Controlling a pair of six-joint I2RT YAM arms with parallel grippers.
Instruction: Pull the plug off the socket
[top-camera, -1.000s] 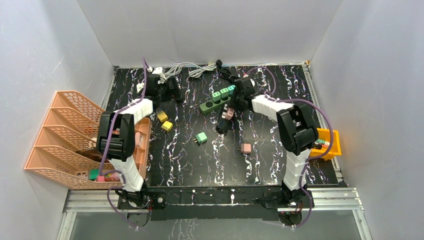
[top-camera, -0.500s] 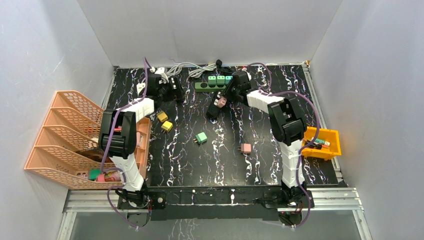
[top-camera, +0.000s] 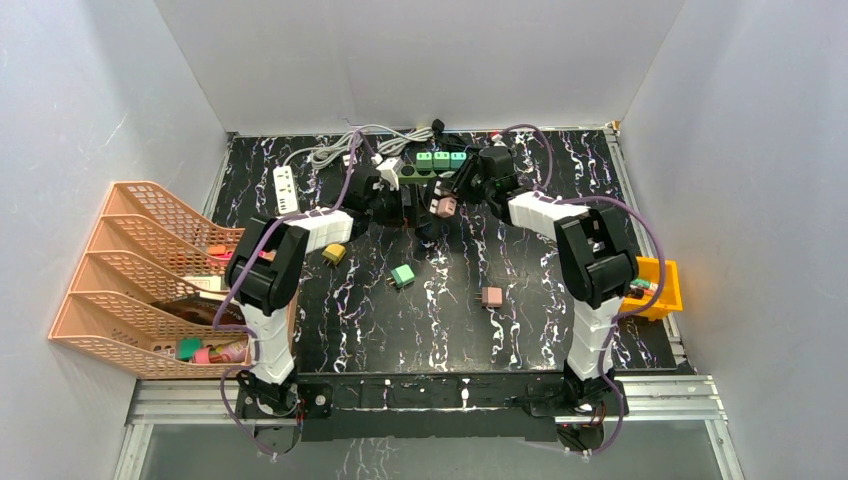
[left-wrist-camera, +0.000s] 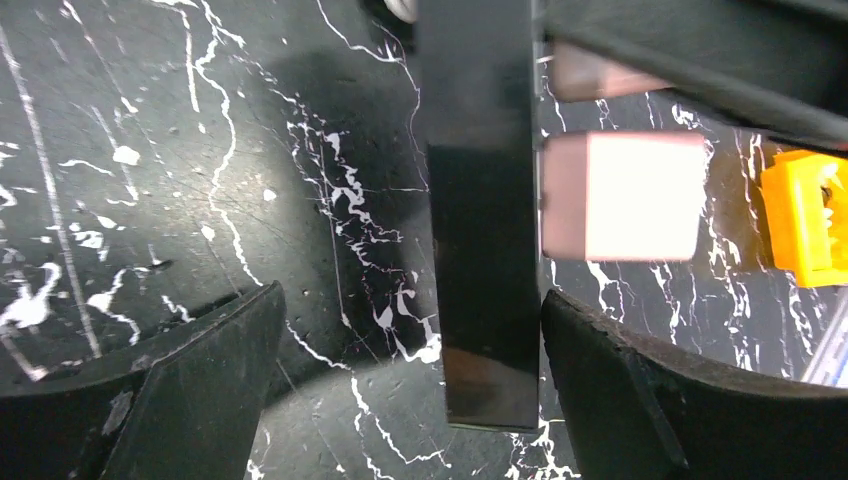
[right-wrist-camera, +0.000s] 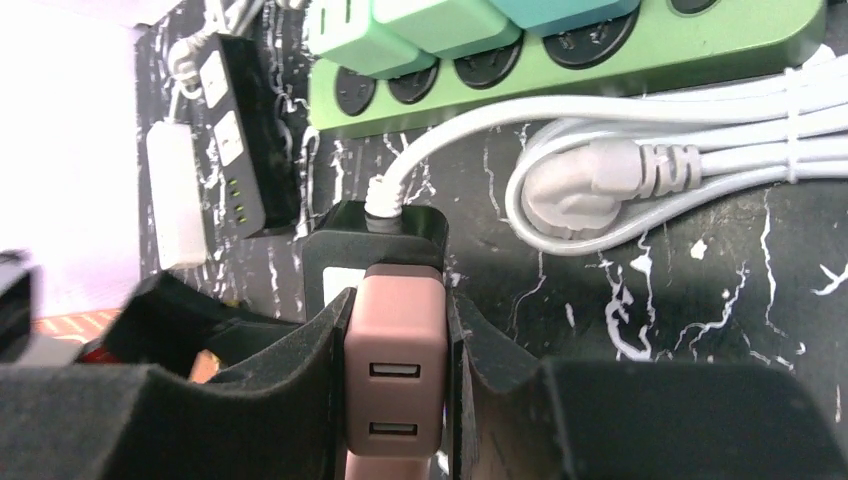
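The black marbled table (top-camera: 520, 330) carries everything, with an orange file rack (top-camera: 130, 270) off its left edge and a small yellow bin (top-camera: 668, 285) off its right. Both arms reach to the far middle of the table and meet there. A green power strip (right-wrist-camera: 720, 40) lies along the far edge with three green plugs (top-camera: 441, 158) seated in it, and a white power strip (top-camera: 284, 187) lies well to its left. A coiled white cable (right-wrist-camera: 580, 190) rests just in front of the green strip. Nearer, a black socket block (left-wrist-camera: 480, 250) with a white lead sits between the two arms. The left end effector (left-wrist-camera: 410, 305) straddles it with its fingers apart, the block nearer the right-hand finger; whether that finger touches it cannot be told. The right end effector (right-wrist-camera: 397, 340) is clamped on the pink plug (right-wrist-camera: 395, 300), one finger pressed to each side, its two USB ports facing the wrist camera. The plug's far end butts against the black block with no gap showing. Loose on the table nearer the bases lie a green plug (top-camera: 403, 274), a pink plug (top-camera: 491, 296) and a yellow plug (top-camera: 333, 253).
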